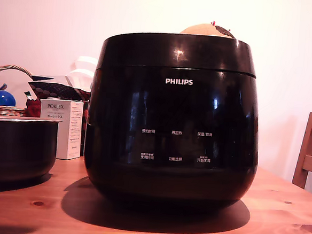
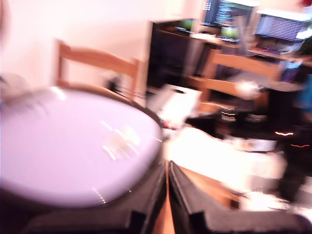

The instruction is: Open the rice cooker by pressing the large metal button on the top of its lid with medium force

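- The rice cooker [image 1: 173,118] stands mid-counter [image 1: 278,211] with the lid [image 1: 176,51] seated flush on the body, so by my reading the opening is not yet done; the press is left.
- The exterior view shows the PHILIPS front, 6 labels and a smaller black pot [image 1: 17,150] at that view's left, but only a blurred bit of the arm and no button.
- The blurred wrist view shows the pale, glaring lid top [image 2: 73,146] beside the pincer [image 2: 168,195], its 2 fingers nearly together, holding nothing visible.
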`<state>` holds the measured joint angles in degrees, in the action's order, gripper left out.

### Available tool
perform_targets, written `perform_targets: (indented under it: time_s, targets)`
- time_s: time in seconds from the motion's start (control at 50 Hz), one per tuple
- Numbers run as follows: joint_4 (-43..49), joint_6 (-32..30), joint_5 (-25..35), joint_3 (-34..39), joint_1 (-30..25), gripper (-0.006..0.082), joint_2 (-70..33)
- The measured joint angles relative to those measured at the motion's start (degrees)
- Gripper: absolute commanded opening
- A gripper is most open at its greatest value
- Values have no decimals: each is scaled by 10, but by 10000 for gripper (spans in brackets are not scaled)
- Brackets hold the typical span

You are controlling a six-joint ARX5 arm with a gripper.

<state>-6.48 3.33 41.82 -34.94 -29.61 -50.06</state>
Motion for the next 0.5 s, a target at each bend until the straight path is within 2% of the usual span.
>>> perform_targets:
  time_s: [0.22, 0.5]
  targets:
    - [-81, -23, -46, -35, -48, -23, -85]
    - [-122, -42, -104, -79, -96, -23, -200]
